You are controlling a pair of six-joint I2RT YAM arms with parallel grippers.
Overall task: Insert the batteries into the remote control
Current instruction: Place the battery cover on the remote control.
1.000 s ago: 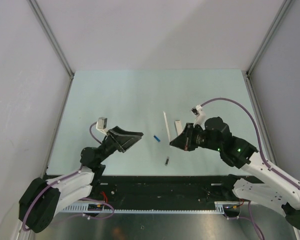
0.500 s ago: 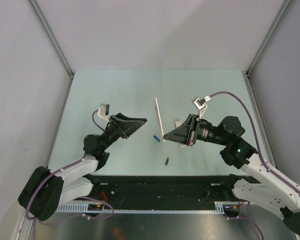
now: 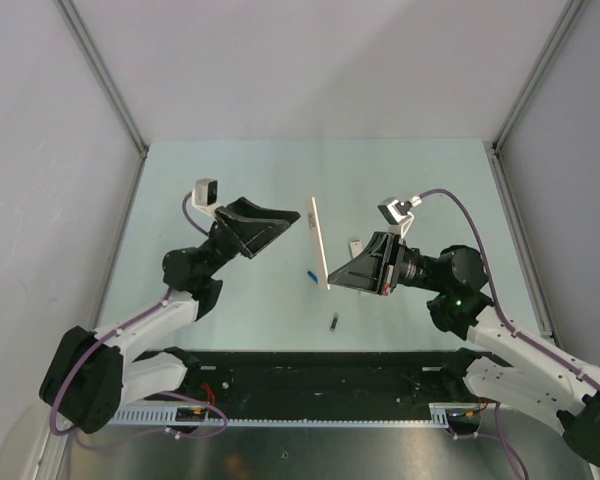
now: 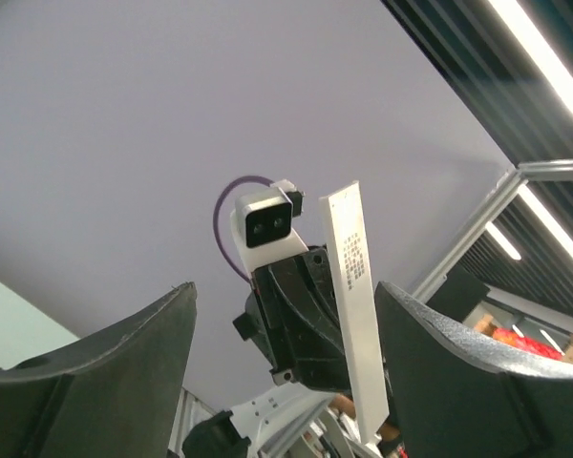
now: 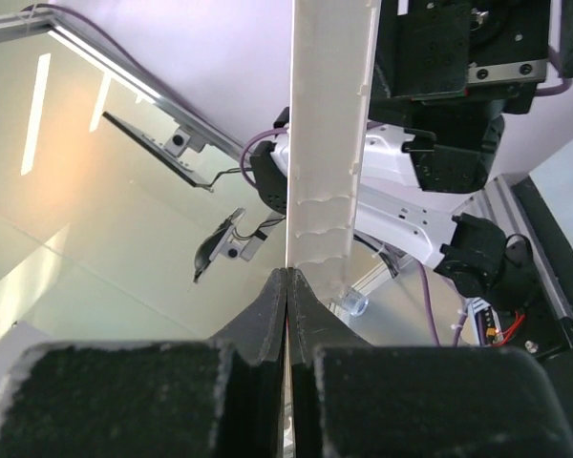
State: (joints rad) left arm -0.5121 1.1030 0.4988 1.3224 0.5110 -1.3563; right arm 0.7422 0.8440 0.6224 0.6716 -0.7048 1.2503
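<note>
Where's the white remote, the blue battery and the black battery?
remote control (image 3: 320, 243), top view, middle of the white bar.
blue battery (image 3: 311, 275), top view, its middle.
black battery (image 3: 334, 321), top view, its middle.

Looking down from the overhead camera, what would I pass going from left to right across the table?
left wrist camera → left gripper, open → white remote control → right wrist camera
</note>
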